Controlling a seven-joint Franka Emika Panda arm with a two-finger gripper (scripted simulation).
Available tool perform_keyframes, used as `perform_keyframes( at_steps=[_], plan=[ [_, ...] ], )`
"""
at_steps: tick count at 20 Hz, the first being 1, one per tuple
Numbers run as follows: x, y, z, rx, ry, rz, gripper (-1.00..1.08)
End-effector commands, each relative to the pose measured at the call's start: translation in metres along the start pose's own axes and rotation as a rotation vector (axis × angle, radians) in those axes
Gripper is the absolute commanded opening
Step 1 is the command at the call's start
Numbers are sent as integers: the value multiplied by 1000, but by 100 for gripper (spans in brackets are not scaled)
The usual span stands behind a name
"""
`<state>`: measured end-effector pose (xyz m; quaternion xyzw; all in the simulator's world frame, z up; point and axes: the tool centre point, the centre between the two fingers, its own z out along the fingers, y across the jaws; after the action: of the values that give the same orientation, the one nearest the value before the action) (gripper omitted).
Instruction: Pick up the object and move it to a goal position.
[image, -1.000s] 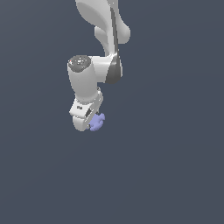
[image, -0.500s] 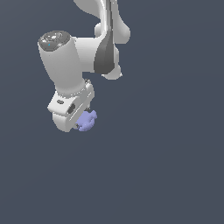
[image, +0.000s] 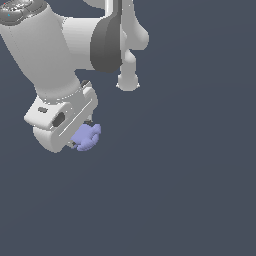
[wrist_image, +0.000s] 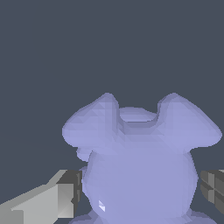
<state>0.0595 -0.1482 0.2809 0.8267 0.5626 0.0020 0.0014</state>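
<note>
White pincer (image: 79, 139) closed on the small periwinkle lumpy object (image: 87, 137), pads (wrist_image: 65, 192) pressed to both flanks. Held aloft against plain grey background. Pickup apparently done; carrying to the goal, unmarked in either view, remains.

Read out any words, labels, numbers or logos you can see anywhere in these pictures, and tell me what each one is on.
None: no readable text in either view.
The lavender-blue object is plain, with no print or marks.
The white gripper shut on it carries no label; its housing shows only small dark recesses, not letters.
The arm and the grey background are unmarked too.
</note>
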Motion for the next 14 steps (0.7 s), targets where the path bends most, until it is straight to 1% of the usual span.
perform_keyframes(
  at_steps=[1, 14],
  plan=[
    [-2, 9, -12, 1, 0, 0, -100],
    [-8, 43, -56, 4, -1, 1, -100]
  ],
)
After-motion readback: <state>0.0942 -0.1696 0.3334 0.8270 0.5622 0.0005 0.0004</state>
